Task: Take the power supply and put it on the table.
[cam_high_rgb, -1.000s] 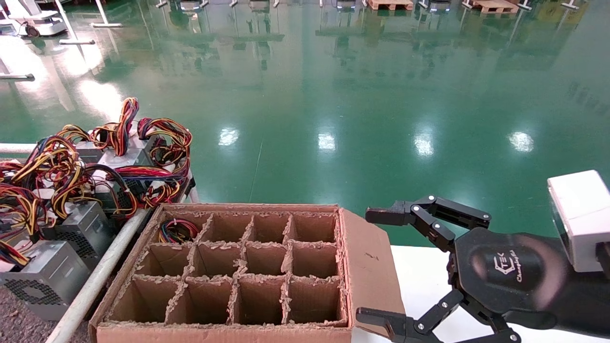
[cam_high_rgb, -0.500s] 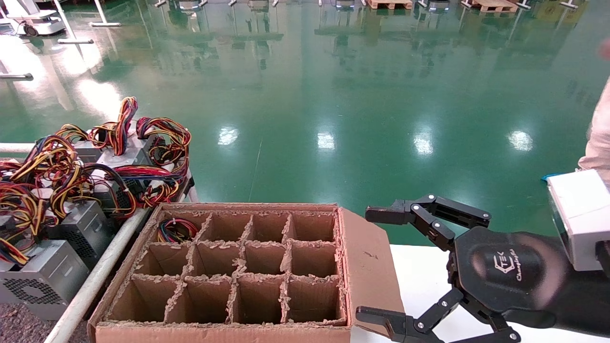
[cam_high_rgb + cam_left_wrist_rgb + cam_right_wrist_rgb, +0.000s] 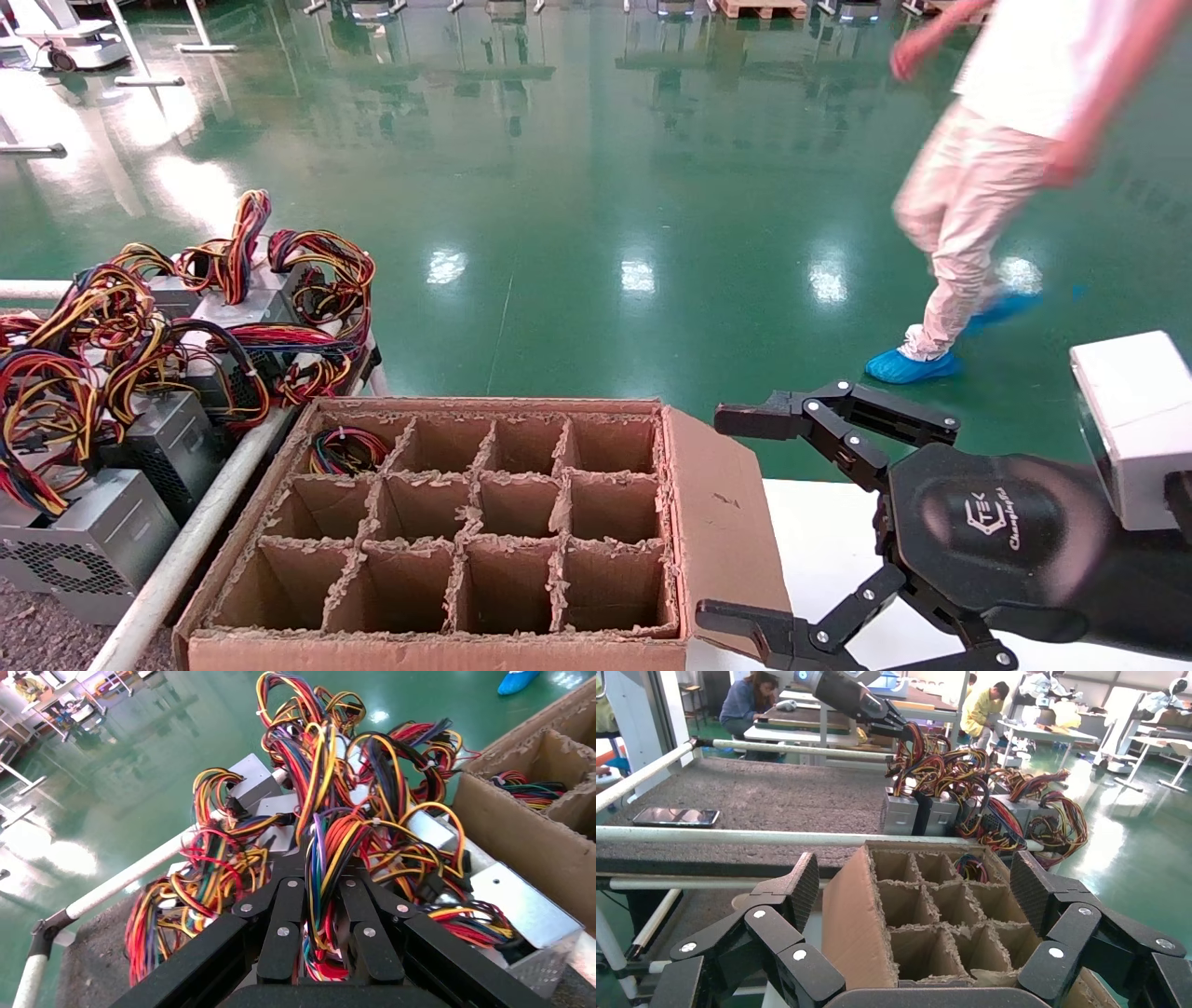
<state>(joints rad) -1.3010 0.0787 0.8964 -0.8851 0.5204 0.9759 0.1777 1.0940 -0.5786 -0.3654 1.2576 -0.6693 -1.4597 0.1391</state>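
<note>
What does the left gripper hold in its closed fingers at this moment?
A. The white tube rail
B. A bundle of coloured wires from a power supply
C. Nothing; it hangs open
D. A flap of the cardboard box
B: in the left wrist view the left gripper is shut on the wire bundle of a power supply, over the table.

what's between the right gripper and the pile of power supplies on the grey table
The divided cardboard box and a white tube rail, as the head view shows. The right gripper hangs open beside the box's flap.
</note>
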